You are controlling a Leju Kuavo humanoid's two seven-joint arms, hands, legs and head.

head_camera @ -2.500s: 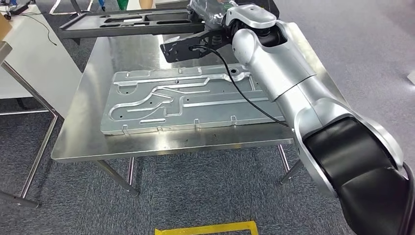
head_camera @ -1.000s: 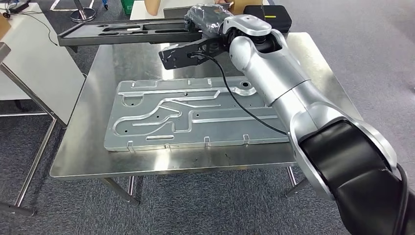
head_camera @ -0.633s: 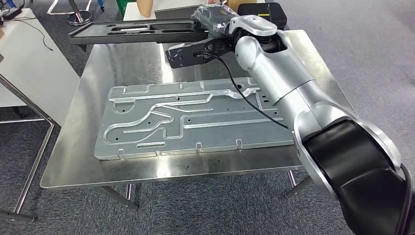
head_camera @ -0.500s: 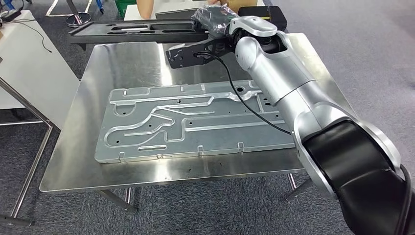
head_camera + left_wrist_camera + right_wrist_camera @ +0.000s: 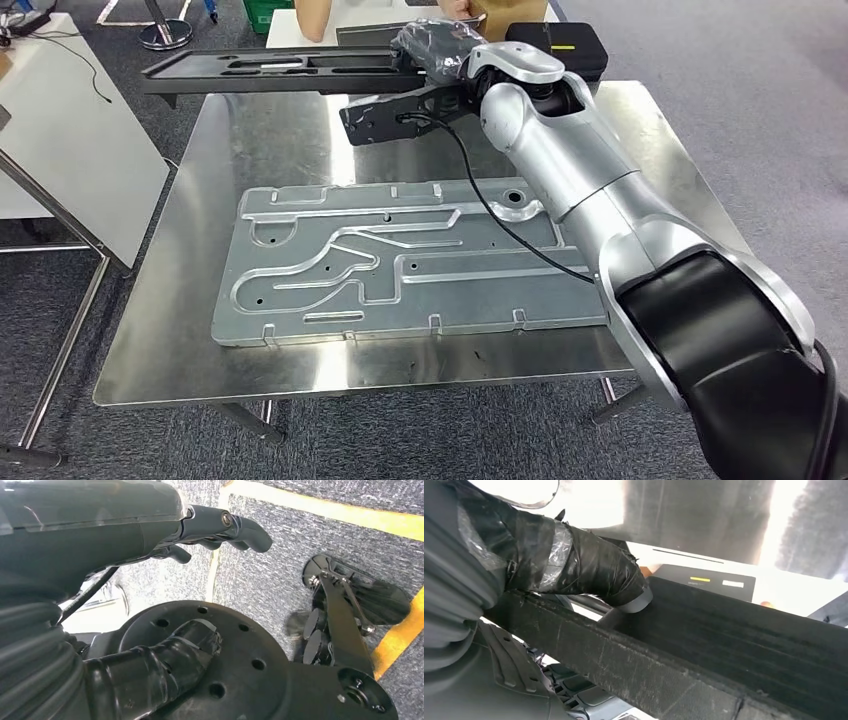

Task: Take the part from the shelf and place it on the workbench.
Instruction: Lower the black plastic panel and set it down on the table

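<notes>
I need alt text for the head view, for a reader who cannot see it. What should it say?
The robot's right hand holds a long black part in the air above the far edge of a steel workbench. A flat silver stamped plate lies on the bench, partly under the silver right arm.

The right hand (image 5: 574,565), its thumb wrapped in black tape and clear film, gripped the rim of a long black ribbed part (image 5: 734,645), thumb tip pressed inside its channel, with a black case (image 5: 704,582) bearing a yellow label lying beyond it.
</notes>
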